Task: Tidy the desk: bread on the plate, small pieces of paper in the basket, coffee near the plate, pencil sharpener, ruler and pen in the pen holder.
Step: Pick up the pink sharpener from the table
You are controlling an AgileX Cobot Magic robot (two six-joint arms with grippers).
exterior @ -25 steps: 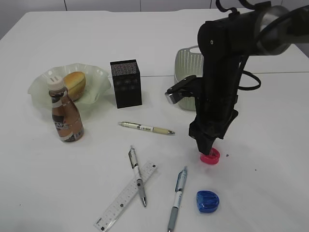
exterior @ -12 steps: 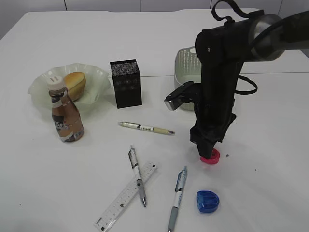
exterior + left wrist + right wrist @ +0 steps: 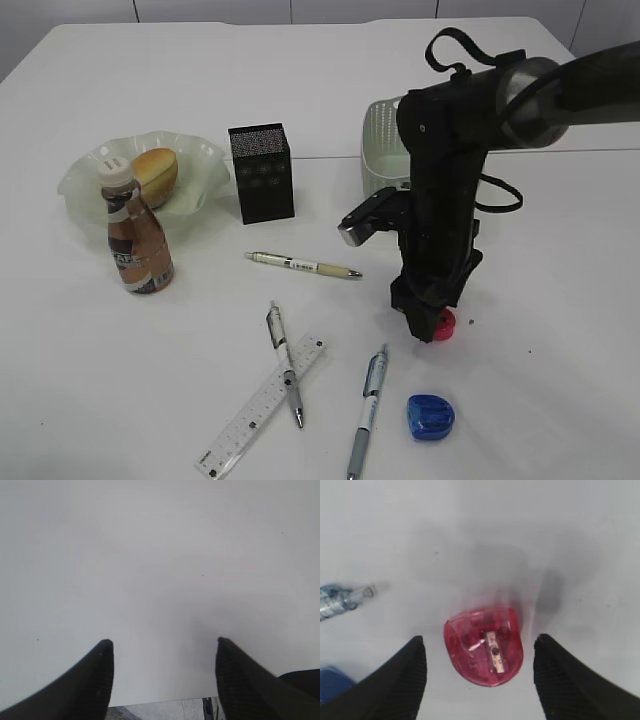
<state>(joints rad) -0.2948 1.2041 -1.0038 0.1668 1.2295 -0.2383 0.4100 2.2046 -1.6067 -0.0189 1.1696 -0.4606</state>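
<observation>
Right hand [image 3: 479, 652] lower than before, spread, straddling pink sharpener [image 3: 485, 645] on tabletop [image 3: 560, 300], now mostly hidden. Left hand [image 3: 162, 652] spread, empty.

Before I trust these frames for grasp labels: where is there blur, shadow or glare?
Right wrist view: red sharpener fairly sharp, soft grey shadows behind it, pen tip blurred. Left wrist view: bare desk, evenly lit, featureless. Exterior view: sharp, no strong glare.
</observation>
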